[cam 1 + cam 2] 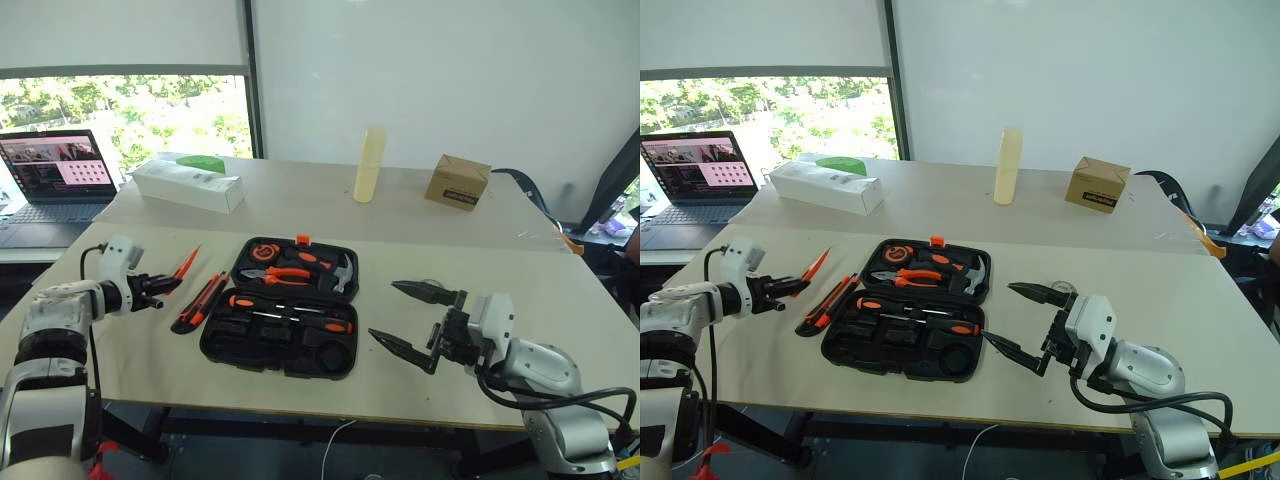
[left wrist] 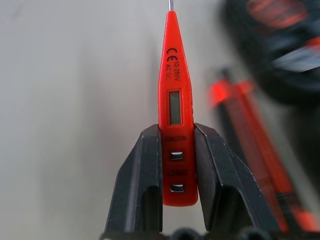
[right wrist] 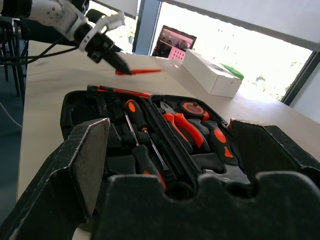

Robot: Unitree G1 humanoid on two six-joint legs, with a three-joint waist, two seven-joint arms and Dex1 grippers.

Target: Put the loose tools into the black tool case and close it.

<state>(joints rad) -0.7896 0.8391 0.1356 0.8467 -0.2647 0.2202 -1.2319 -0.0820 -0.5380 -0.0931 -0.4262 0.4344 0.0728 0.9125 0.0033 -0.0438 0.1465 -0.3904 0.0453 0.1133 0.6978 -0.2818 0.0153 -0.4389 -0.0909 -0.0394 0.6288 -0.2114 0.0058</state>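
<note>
The left claw (image 1: 160, 287) sits at the left edge of the head-camera frame, clamped on the slim orange tester screwdriver (image 1: 186, 263). Its two black fingers (image 2: 142, 175) pinch the butt end of the handle from either side, and the tester's pointed end angles up and away, clear of the table (image 1: 560, 300). In the left wrist view the tester's small display window and printed markings face the camera.

Just right of that claw, lying on the table, is the black-orange utility knife (image 1: 200, 302), set diagonally close beside the left edge of the black tool case (image 1: 283, 317). The case lies open and flat at the centre of the frame. Its far half holds the orange-handled pliers (image 1: 285, 274), a small steel hammer (image 1: 343, 274) and a round orange-and-black item whose kind I cannot tell. Its near half holds two orange-and-black-handled screwdrivers (image 1: 290, 312) lying lengthwise, with a round recess in the lower right corner.

The right claw (image 1: 402, 316) hovers to the right of the case in the lower right of the frame, fingers spread wide and holding nothing, pointing toward the case.

Toward the top of the frame, on a second table behind, stand a white oblong box (image 1: 188, 185) at upper left, a pale upright cylinder (image 1: 369, 165) at centre, and a small cardboard box (image 1: 458, 181) to its right. A laptop (image 1: 55, 180) with a lit screen sits at the far left edge.
</note>
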